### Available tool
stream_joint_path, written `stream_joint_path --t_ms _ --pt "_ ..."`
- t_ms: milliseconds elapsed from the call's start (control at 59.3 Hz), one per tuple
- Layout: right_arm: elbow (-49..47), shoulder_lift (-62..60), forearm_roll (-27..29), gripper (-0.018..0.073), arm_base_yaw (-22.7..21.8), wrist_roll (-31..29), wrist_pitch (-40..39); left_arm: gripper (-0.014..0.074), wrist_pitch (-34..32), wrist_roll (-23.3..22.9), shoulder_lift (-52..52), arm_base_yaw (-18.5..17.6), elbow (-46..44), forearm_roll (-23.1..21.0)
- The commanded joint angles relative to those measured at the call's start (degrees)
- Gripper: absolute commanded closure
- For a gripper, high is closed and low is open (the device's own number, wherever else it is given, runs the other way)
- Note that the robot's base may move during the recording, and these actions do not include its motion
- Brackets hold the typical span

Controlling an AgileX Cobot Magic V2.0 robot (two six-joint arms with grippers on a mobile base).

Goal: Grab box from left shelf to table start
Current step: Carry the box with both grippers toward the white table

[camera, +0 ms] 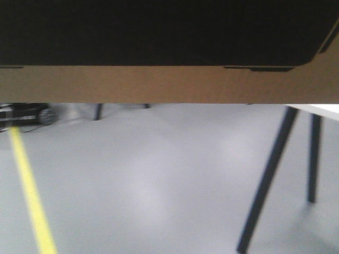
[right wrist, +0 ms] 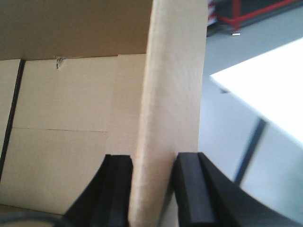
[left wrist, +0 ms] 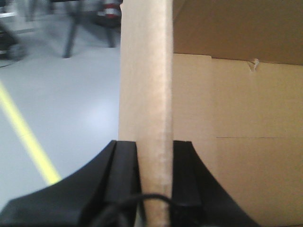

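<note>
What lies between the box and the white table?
Only bare grey floor; the right wrist view shows the box held apart from the table.

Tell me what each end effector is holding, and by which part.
Both hold the box: the left end effector and the right end effector each clamp a thin cardboard side panel, at opposite ends of it.

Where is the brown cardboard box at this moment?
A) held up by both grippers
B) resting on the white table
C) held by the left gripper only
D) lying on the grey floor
A: the left gripper and the right gripper each clamp a cardboard panel of the box. The front view shows grey floor below it, with the table off to the side.
</note>
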Motion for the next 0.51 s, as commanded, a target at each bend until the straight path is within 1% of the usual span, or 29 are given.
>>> stream_joint_path --t_ms 0,489 --pt "-1.2 1.1 -8.5 0.0503 -0.6 -0.4 -7.6 0.0682 -11.6 -0.7 -0.7 0.1 -2.6 3.0" --pt "-1.2 1.1 -8.5 0.0503 -0.6 -0.4 -7.6 0.0682 -11.6 -0.7 -0.7 0.1 -2.6 3.0"
